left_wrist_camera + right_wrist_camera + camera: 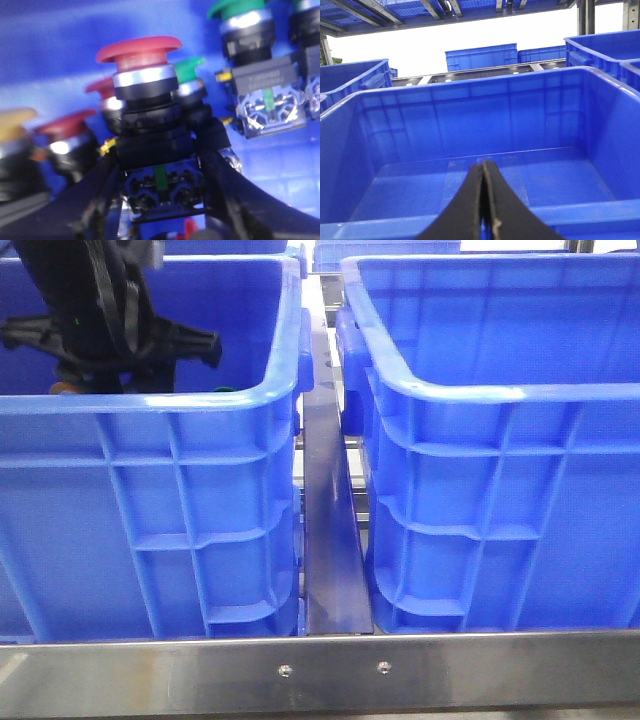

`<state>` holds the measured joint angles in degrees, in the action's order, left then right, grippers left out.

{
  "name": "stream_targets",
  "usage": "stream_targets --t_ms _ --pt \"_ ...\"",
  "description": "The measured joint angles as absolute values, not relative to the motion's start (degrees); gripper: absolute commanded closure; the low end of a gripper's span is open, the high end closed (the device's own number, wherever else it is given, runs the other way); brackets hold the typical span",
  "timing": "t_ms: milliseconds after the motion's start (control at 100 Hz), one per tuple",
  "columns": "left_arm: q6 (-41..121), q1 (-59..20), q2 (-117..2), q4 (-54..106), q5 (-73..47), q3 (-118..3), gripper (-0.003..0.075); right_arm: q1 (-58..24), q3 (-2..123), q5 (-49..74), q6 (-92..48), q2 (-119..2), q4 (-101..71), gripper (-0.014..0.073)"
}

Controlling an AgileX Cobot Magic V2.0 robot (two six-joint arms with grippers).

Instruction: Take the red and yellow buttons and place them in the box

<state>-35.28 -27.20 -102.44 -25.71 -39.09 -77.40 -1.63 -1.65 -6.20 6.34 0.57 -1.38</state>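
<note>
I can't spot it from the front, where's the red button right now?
In the left wrist view, the red button sits between the left gripper's fingers, inside the left-hand crate.

Even indoor light, one view soft and one backlit

In the front view the blue crates (pixel 480 440) are evenly lit, with glare seen on the rims and the steel rail (pixel 320 670). The left wrist view is blurred throughout; highlights are blown on the chrome collar of the red button (pixel 142 60). In the right wrist view the background is overexposed to white.
</note>
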Motion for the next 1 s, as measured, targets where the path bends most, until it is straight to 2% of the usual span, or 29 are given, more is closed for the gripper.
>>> stream_targets --t_ms 430,750,1000 --pt "-33.20 -38.02 -86.53 -29.44 -46.93 -76.91 0.0739 -1.63 -1.65 -6.20 6.34 0.57 -1.38 0.0661" --pt "-27.10 -55.28 -75.27 -28.83 -49.54 -75.90 0.0739 -1.63 -1.65 -6.20 6.34 0.57 -1.38 0.0661" --pt "-25.24 -67.16 -73.98 -28.31 -50.05 -75.86 0.0739 -1.63 -1.65 -8.60 6.34 0.57 -1.38 0.0661"
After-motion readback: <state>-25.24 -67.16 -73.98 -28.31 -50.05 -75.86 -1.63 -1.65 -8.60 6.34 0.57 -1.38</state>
